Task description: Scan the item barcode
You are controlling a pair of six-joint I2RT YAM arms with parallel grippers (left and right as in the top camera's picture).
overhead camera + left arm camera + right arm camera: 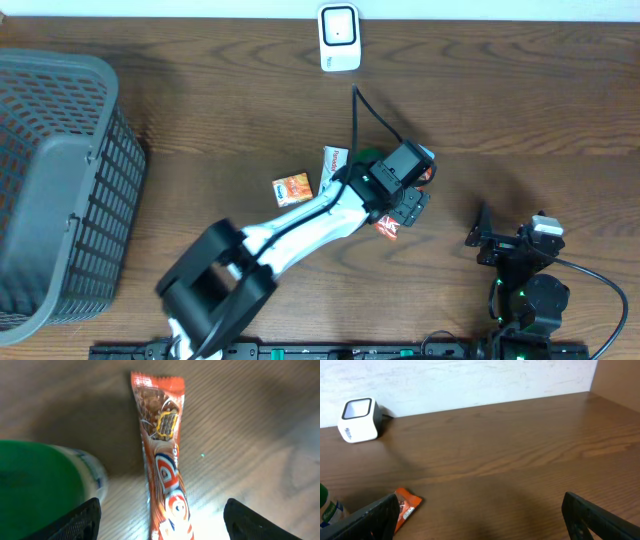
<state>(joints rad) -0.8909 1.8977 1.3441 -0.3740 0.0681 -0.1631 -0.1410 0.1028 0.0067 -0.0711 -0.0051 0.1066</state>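
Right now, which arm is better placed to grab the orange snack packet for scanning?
Left. The left gripper hangs directly over the orange snack packet, jaws open on either side. The right gripper, also open, sits farther away, seeing the packet only at its view's lower left.

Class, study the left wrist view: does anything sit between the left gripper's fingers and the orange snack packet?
Nothing visible does. The orange snack packet lies bare on the table between the open fingers of the left gripper; the green-capped bottle stands off to one side.

Orange-red snack wrapper (167, 485) — white scanner (339, 37), grey mesh basket (100, 200), brown woodgrain table (200, 120).
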